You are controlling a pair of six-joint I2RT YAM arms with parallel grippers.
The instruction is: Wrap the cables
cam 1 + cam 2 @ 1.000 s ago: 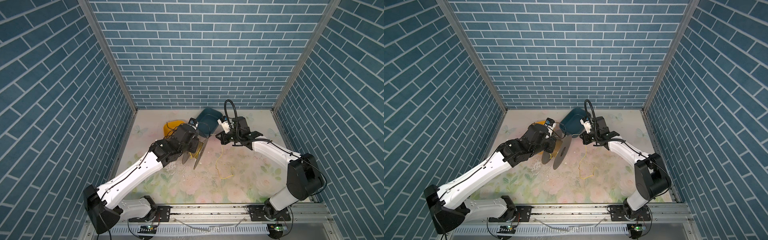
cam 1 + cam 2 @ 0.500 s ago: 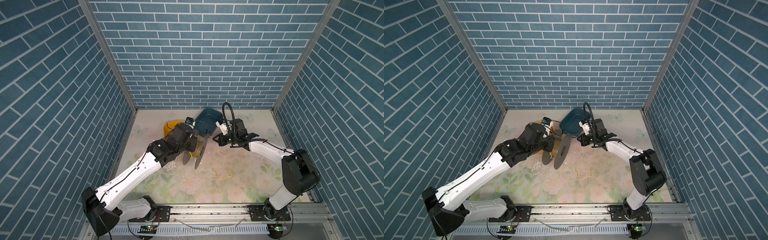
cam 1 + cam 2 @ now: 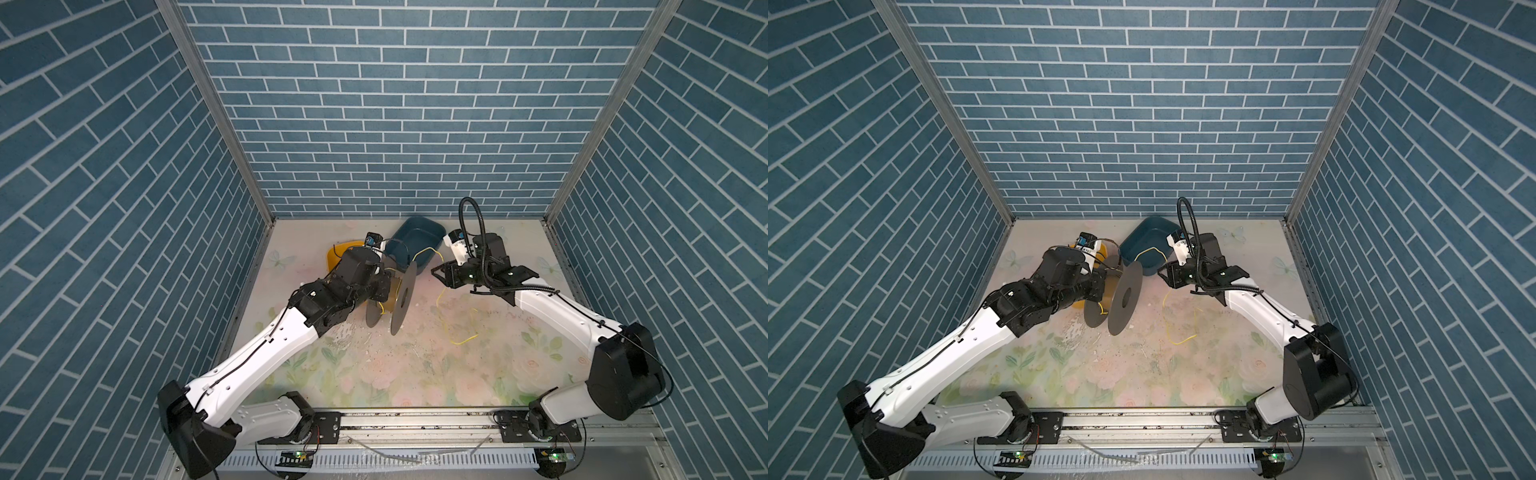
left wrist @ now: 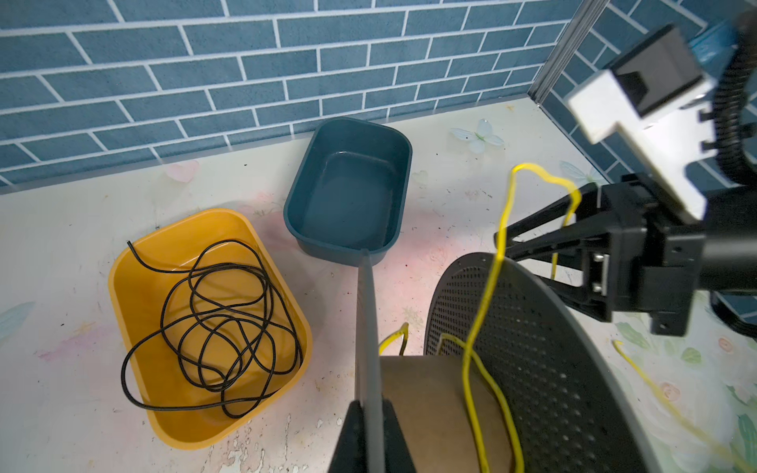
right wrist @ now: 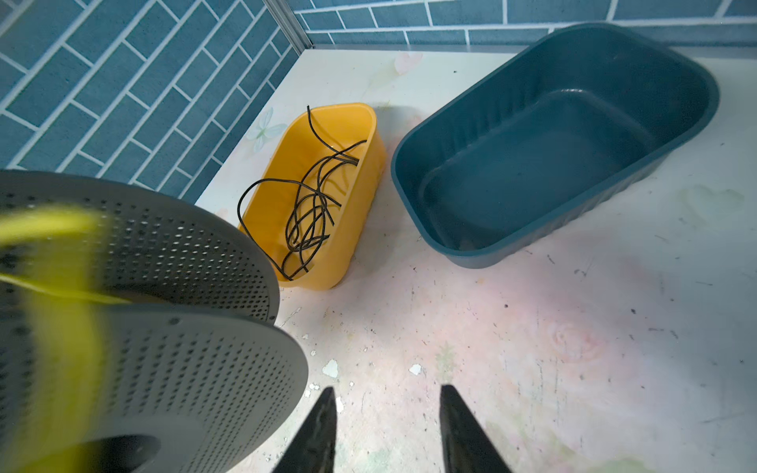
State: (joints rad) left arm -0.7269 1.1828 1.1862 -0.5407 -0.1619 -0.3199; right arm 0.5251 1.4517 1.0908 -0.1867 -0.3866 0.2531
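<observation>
- Yellow bin (image 4: pixel 196 435) holds black wires (image 4: pixel 221 327); in both top views the left arm (image 3: pixel 270 345) hides most of it.
- Left gripper (image 4: pixel 368 406) is clamped on the spool's (image 4: pixel 532 348) near flange, with its fingers cut off by the frame edge.
- Cable (image 4: pixel 497 250) runs from the spool, arches past the right fingertips, then loops on the mat (image 3: pixel 415 374). It is only a blur in the right wrist view.
- Right gripper (image 5: pixel 386 389) stands parted with nothing between its jaws; I cannot tell whether the cable touches it.

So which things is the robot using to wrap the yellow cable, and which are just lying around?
For the job:
- yellow cable
- grey spool, pinched by the left gripper
- right gripper, open, near the spool

Just lying about:
- orange tub with tangled black wire
- blue tub
</observation>
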